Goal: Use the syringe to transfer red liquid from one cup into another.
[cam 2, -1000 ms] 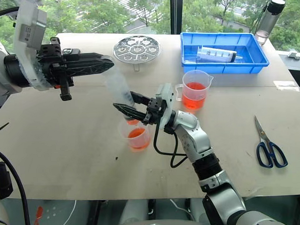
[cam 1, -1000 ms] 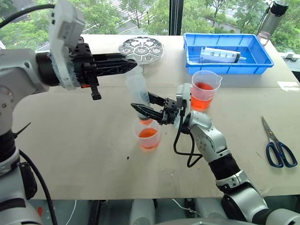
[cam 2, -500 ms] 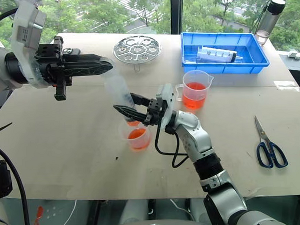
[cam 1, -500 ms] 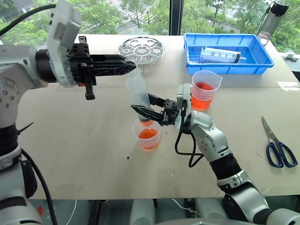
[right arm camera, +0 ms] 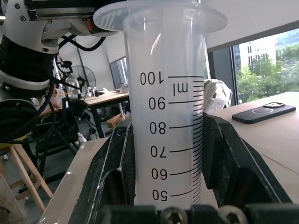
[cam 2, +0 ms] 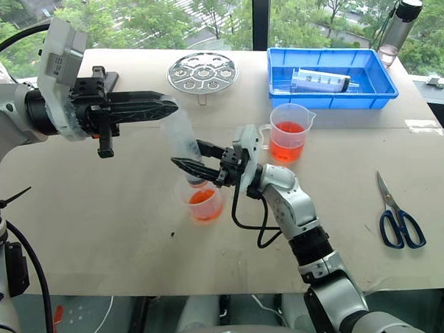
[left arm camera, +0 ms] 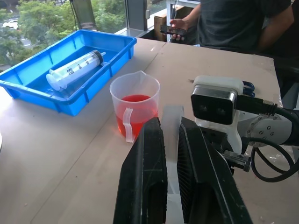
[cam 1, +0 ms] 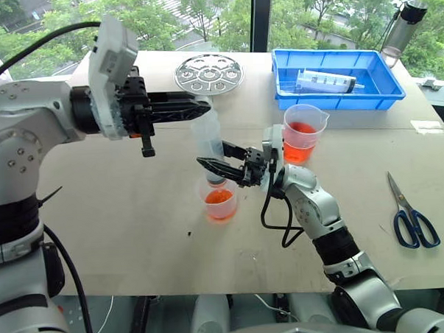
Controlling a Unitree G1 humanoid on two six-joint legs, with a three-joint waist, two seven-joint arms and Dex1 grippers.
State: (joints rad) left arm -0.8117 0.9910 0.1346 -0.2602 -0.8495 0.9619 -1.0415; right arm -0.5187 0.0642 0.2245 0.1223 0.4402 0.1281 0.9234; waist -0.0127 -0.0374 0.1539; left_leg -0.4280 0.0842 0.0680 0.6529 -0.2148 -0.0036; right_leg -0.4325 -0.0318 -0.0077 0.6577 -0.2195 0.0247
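Left eye view: right gripper [cam 1: 216,165] fingers clamp the syringe [cam 1: 208,145] barrel upright above the short cup [cam 1: 218,199] of red liquid on the bench [cam 1: 121,215], left gripper [cam 1: 197,105] fingers pinch its plunger top, apparently discharging; next, press steadily down.

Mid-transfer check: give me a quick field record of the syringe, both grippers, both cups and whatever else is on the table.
syringe: near upright, tip over the short cup
right gripper: shut on the syringe barrel
left gripper: shut on the plunger top
short cup: holds red liquid
beaker: red liquid inside, stands by the blue tray
blue tray: holds a second syringe
scissors: near the table's right edge
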